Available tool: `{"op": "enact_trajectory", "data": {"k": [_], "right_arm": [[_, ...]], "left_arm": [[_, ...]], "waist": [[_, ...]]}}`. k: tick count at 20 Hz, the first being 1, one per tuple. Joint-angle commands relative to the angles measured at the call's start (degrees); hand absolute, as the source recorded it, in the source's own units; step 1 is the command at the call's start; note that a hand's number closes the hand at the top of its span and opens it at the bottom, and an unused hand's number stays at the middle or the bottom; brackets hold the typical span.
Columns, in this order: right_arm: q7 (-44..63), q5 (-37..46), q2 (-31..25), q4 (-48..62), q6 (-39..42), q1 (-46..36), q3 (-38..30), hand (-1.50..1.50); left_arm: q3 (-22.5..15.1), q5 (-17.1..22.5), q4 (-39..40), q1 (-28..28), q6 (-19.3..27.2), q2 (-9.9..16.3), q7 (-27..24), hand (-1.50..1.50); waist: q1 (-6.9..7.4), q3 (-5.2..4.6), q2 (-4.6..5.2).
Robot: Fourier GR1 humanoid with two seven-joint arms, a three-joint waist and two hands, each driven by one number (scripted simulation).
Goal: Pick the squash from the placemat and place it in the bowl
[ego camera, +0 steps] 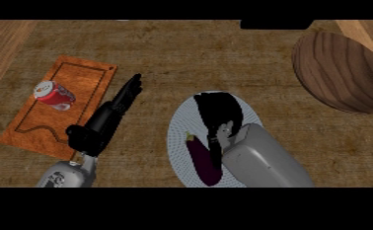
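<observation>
A dark purple, eggplant-like vegetable (203, 160) lies on the near left part of a round pale grey placemat (179, 134), its stem end pointing away from me. My right hand (217, 111) hovers over the far middle of the placemat, beyond the vegetable, open with nothing in it. The right forearm runs along the vegetable's right side and hides part of the mat. A brown wooden bowl (336, 71) sits at the far right, cut off by the view's edge. My left hand (109, 116) rests open left of the placemat, fingers pointing away.
An orange cutting board (80, 83) lies at the left with a red can (53, 95) standing upright on it. A dark object (275, 24) shows at the far edge. Bare wooden counter lies between the placemat and the bowl.
</observation>
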Motion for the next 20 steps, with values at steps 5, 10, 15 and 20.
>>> {"op": "enact_trajectory", "data": {"k": [5,10,15,20], "right_arm": [[17.6,-5.9,3.9,5.3,8.3,-4.2,-0.4,-1.50],[21.8,-9.4,4.0,2.2,5.4,-3.8,4.1,-1.50],[17.4,-5.1,4.0,3.5,2.6,-2.8,6.4,-1.50],[16.4,-0.1,2.8,-2.4,4.1,1.1,7.7,-1.50]], "left_arm": [[0.9,0.5,-2.0,1.1,-1.1,0.9,1.4,0.00],[2.0,-0.4,1.7,-0.2,-0.7,-0.9,-1.3,0.00],[1.7,-1.6,-1.3,1.7,-0.4,-1.2,-0.6,0.00],[2.4,-0.9,-2.6,-0.8,-1.1,-1.9,4.0,0.00]], "waist": [[-0.14,0.12,-0.15],[-0.68,0.11,-0.07],[-0.22,0.18,0.13],[-0.69,0.20,0.09]]}}
